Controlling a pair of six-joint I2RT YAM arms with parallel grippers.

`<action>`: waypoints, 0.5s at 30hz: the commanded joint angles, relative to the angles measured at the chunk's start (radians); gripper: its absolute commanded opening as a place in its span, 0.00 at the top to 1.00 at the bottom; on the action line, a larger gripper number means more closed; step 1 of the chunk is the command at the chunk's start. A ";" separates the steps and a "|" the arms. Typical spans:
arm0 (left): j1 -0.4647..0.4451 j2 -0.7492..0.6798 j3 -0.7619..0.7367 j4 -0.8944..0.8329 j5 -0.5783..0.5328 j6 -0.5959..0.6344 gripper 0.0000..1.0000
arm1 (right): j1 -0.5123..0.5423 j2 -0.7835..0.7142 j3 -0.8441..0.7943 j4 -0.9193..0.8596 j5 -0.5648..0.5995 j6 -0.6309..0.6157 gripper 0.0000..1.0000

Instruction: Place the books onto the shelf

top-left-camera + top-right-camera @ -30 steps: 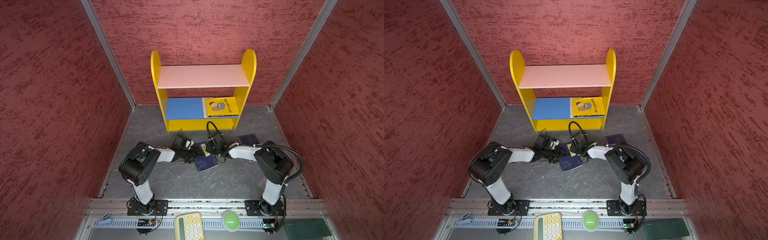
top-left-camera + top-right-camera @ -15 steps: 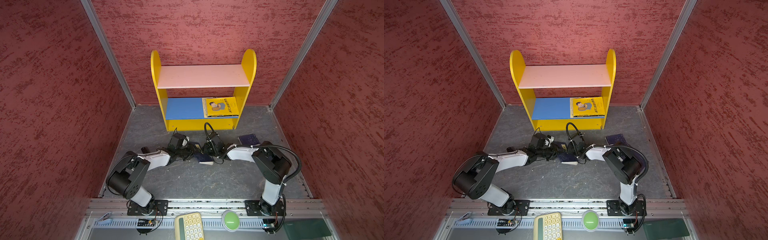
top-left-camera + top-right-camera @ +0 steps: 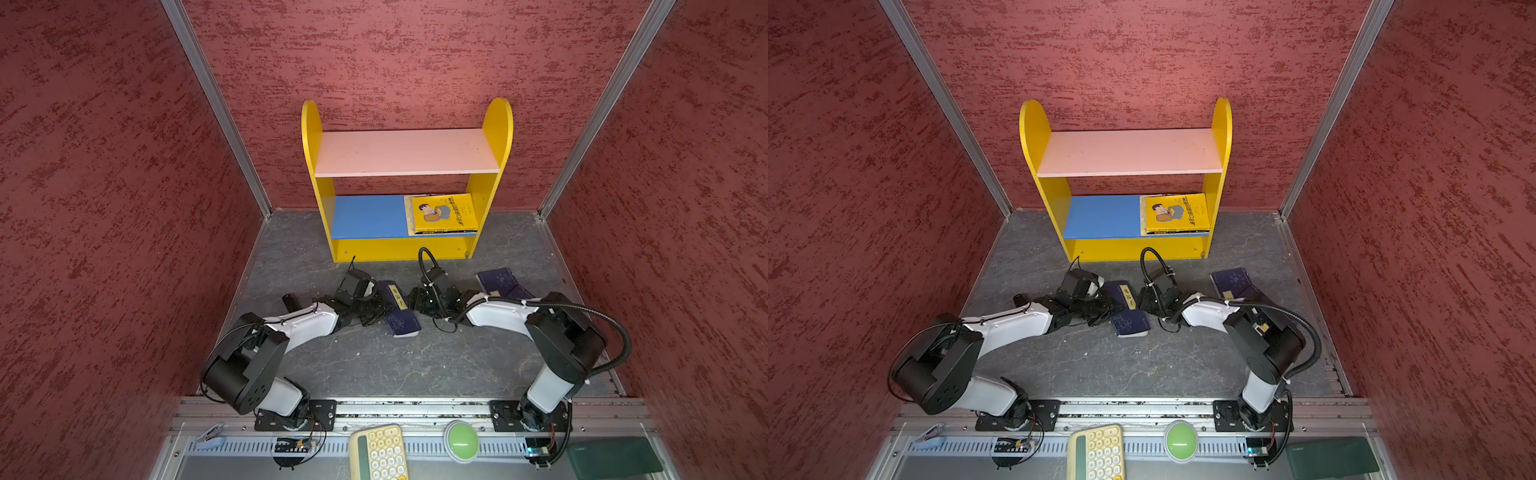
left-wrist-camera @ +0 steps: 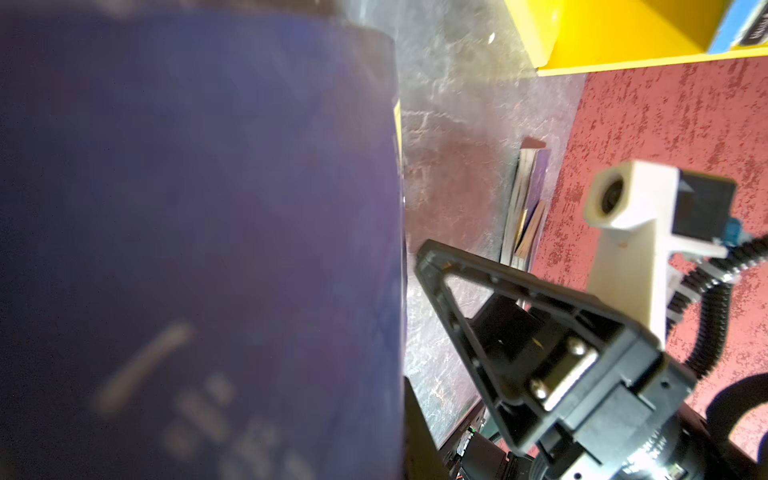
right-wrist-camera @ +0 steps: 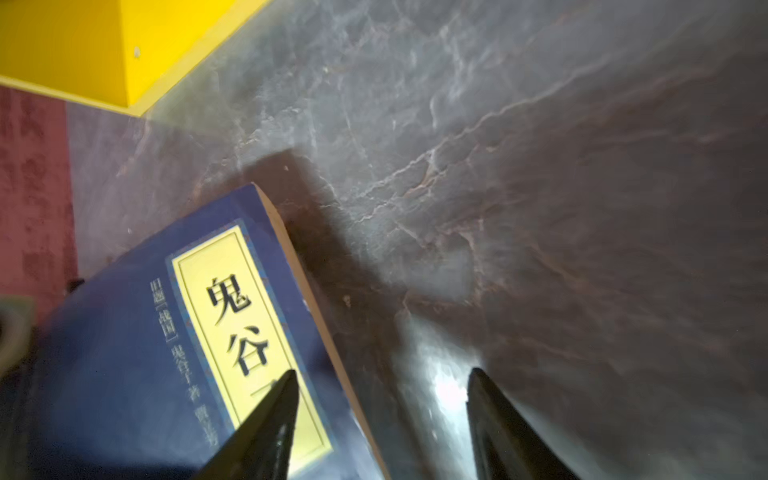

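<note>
Plainly, I count at least five books and two grippers. A yellow cartoon book (image 3: 444, 212) lies flat on the blue lower board of the shelf (image 3: 496, 124). A patterned navy book (image 3: 500, 282) lies on the counter (image 3: 374, 361). My left gripper (image 3: 379, 308) pinches a tilted yellow-labelled navy book (image 3: 401, 316); my right gripper (image 5: 383, 371), spread, hovers beside it.

The navy book (image 5: 124, 353), mid-bench on the near side of the shelf (image 3: 368, 216), carries a yellow label (image 5: 249, 332). Its large black characters read 鬼谷, with a third cut off in the right wrist view. In a top view the label (image 3: 1127, 296) reads 鬼谷子. Beside it runs smaller pale print: 旧题[战国]鬼谷子 著. The yellow book (image 3: 442, 212), on the right of the shelf's blue board, bears black characters too small to read.
</note>
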 commanded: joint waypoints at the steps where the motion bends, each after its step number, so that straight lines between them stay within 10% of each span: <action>1: -0.001 -0.090 0.075 -0.118 -0.043 0.087 0.92 | -0.039 -0.114 -0.026 -0.023 0.064 0.055 0.17; 5: 0.003 -0.200 0.111 -0.223 -0.066 0.134 0.94 | -0.086 -0.293 -0.079 -0.033 0.074 0.075 0.02; 15: 0.110 -0.200 0.270 -0.054 0.045 0.032 0.94 | -0.135 -0.582 -0.141 0.007 -0.007 0.112 0.01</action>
